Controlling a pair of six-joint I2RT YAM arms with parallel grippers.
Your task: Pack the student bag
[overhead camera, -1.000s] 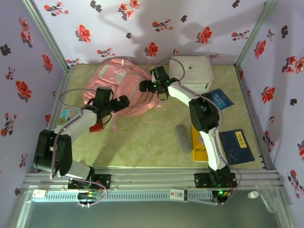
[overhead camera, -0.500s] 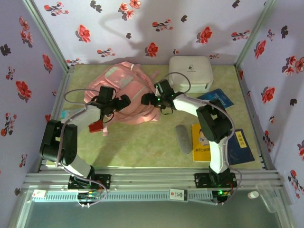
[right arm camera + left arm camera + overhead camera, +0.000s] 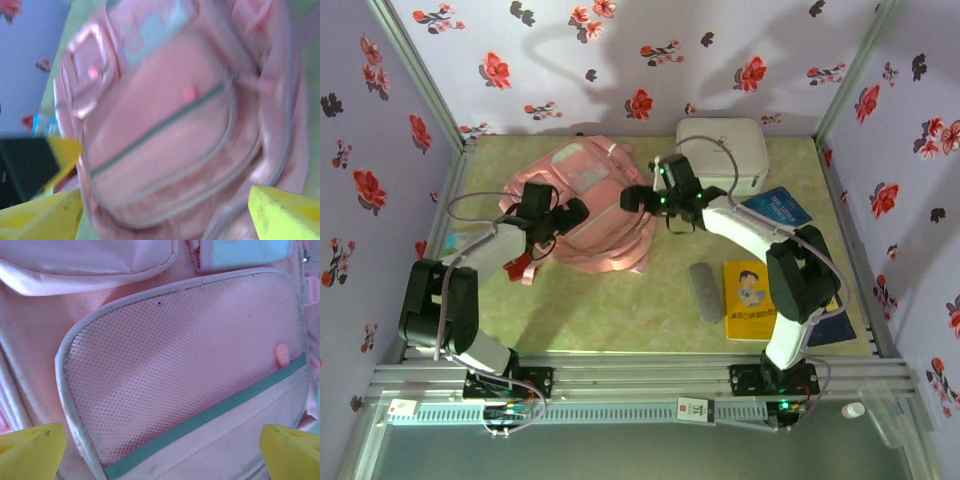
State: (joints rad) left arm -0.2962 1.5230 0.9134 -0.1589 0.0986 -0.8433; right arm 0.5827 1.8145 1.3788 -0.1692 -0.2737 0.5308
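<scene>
The student bag (image 3: 605,230) lies in the upper middle of the frame, on the counter (image 3: 620,290). The left claw (image 3: 575,210) and the right claw (image 3: 626,197) hang over it, both wide and empty. I think a claw closing on the soft mesh pocket (image 3: 175,370) may pinch only cloth and drag the bag.
</scene>
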